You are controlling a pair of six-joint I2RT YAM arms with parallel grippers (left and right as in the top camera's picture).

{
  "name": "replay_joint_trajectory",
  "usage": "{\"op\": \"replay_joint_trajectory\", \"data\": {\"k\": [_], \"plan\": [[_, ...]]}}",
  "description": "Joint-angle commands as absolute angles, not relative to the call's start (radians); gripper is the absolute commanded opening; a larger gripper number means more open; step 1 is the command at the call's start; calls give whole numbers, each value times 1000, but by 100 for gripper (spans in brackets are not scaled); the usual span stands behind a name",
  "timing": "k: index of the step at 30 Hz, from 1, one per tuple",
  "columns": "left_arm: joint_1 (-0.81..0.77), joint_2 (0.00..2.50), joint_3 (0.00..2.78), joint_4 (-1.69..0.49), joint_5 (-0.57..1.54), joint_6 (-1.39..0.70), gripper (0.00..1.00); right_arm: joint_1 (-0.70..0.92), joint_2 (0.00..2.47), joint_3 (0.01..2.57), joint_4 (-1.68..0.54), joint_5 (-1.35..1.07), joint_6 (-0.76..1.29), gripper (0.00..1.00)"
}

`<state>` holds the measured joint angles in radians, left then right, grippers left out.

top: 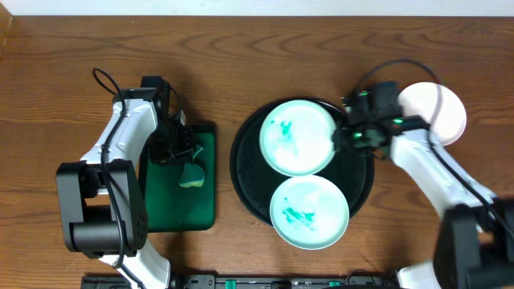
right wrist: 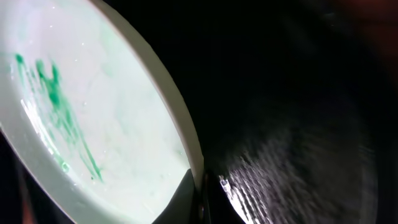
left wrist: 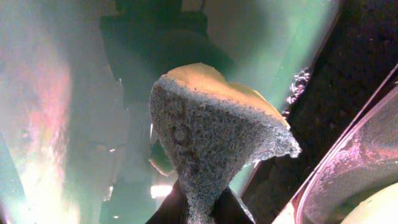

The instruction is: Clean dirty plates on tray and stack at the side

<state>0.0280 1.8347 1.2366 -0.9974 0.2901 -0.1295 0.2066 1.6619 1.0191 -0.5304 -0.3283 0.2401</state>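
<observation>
Here, brown wood table point(top: 241, 48); left end effector point(left wrist: 198, 208) clamped on sponge point(left wrist: 211, 124), right end effector point(right wrist: 200, 199) pinching plate point(right wrist: 93, 112) rim.

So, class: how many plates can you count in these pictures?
3. Held above the tray: a smeared back plate; on the tray: a smeared front plate. On the table, right of the tray: a white plate, partly covered by the right arm. No others show.
</observation>
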Motion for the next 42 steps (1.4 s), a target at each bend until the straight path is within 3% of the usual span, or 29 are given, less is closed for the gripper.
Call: {"op": "replay_joint_trajectory", "data": {"k": [1, 13, 20, 42], "plan": [[30, 1812, 1239, -1004, 304, -116, 7, 237, 1779, 1029, -476, -303, 338, 2], [30, 1812, 1239, -874, 291, -116, 7, 232, 1861, 1030, -422, -344, 317, 1], [30, 1812, 1239, -866, 100, -116, 7, 234, 1861, 1030, -454, -371, 282, 2], [21, 1771, 1176, -858, 93, -136, 7, 234, 1861, 1030, -494, -376, 260, 1]]}}
